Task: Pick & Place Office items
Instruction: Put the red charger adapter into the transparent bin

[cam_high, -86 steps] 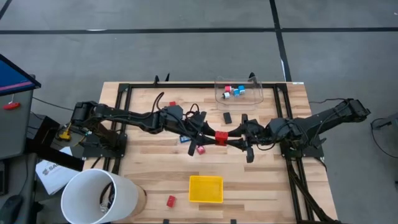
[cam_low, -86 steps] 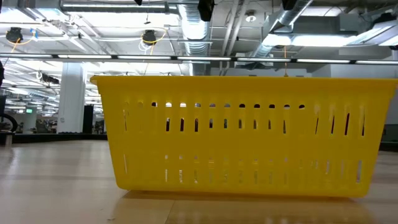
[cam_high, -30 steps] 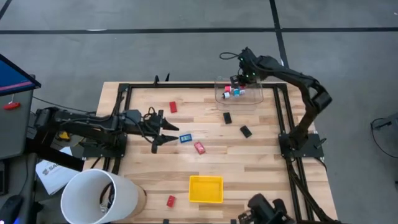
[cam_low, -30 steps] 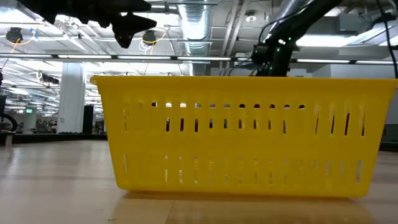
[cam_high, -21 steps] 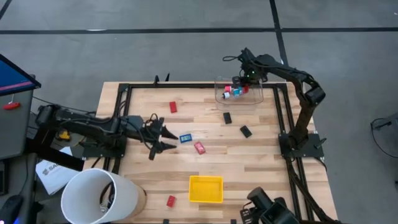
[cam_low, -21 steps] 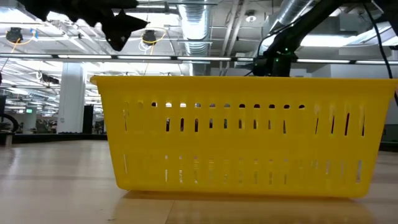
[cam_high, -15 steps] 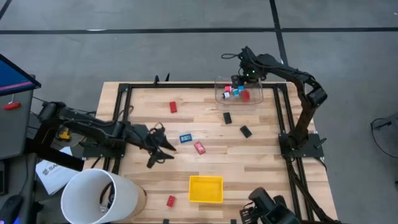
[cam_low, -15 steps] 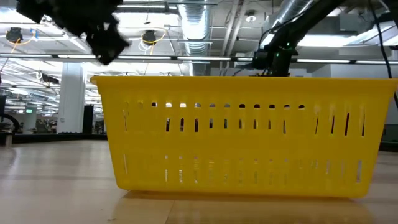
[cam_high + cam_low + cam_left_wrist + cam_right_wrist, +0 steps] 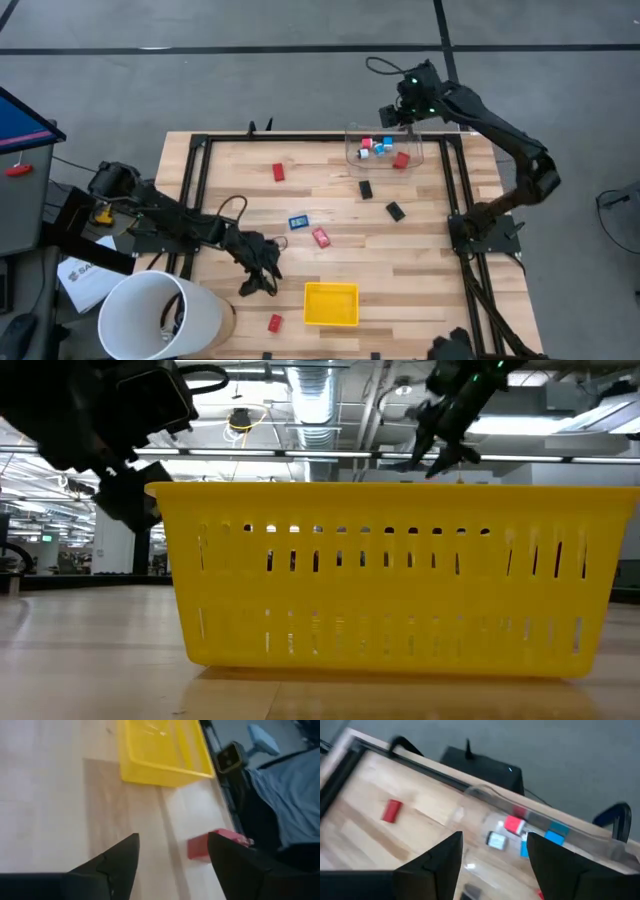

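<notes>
Small office items lie scattered on the wooden table: a red one, two black ones, a blue-and-white one, a red one, and a red one by the near edge. Several more, red, blue and white, lie in the clear box at the far edge. My left gripper hangs open left of the yellow tray, beyond the near red item. My right gripper hangs open, above and just beyond the box.
A white bucket stands at the table's near left corner. Black frame rails run along the table's left, right and far sides. In the low view the yellow tray's slotted wall fills the middle and hides the table behind it.
My left gripper has swung from beside the blue-and-white item toward the near edge and come down left of the yellow tray. A red item that was at my right gripper now lies in the clear box. That gripper has risen and drawn back past the far edge.
</notes>
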You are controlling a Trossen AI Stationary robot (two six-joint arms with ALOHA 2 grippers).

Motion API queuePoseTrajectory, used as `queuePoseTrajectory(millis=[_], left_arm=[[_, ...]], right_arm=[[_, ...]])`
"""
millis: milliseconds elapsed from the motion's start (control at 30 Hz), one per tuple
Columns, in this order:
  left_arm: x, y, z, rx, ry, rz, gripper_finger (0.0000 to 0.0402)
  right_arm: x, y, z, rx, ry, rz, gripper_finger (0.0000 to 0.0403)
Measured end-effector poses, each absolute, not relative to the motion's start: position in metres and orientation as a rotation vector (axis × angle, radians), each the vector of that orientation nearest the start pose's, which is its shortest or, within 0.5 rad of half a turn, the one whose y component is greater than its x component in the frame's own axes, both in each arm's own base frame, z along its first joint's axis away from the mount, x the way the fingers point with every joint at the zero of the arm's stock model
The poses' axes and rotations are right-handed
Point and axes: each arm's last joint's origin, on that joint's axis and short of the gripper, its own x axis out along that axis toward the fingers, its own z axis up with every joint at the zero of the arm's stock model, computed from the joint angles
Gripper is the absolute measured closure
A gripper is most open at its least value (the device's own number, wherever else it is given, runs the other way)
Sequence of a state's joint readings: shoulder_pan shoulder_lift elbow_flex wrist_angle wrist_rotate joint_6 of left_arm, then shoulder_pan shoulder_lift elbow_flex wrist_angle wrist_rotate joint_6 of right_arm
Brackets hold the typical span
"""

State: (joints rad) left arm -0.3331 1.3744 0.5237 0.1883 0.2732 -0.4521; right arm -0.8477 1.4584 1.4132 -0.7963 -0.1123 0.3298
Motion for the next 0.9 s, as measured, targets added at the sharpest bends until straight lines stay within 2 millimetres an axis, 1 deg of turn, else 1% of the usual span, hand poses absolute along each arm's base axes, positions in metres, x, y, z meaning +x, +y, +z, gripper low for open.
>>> queuePoseTrajectory(millis=[100,200,300,400,467,600,700,767,900], left_arm=[[0.238,-0.092,0.155,-0.437,0.835,-0.454,0.0148],[0.245,-0.097,0.157,-0.468,0.880,-0.531,0.0140],[0.252,-0.102,0.156,-0.516,0.950,-0.639,0.0144],[0.263,-0.102,0.154,-0.600,0.996,-0.668,0.0155],[0.271,-0.097,0.150,-0.667,1.029,-0.632,0.0160],[0.286,-0.083,0.147,-0.810,1.059,-0.498,0.0167],[0.293,-0.075,0.147,-0.892,1.117,-0.398,0.0172],[0.295,-0.072,0.150,-0.930,1.185,-0.331,0.0174],[0.298,-0.072,0.163,-1.002,1.320,-0.194,0.0178]], right_arm=[[0.198,-0.207,0.360,0.666,0.595,-0.791,0.0184],[0.194,-0.193,0.373,0.646,0.553,-0.767,0.0184],[0.192,-0.182,0.381,0.628,0.529,-0.743,0.0184],[0.190,-0.175,0.386,0.615,0.515,-0.727,0.0184],[0.191,-0.172,0.387,0.613,0.511,-0.720,0.0184],[0.192,-0.170,0.387,0.607,0.518,-0.710,0.0184],[0.193,-0.168,0.387,0.598,0.523,-0.701,0.0184],[0.194,-0.167,0.387,0.590,0.526,-0.694,0.0184],[0.195,-0.166,0.387,0.585,0.529,-0.688,0.0184]])
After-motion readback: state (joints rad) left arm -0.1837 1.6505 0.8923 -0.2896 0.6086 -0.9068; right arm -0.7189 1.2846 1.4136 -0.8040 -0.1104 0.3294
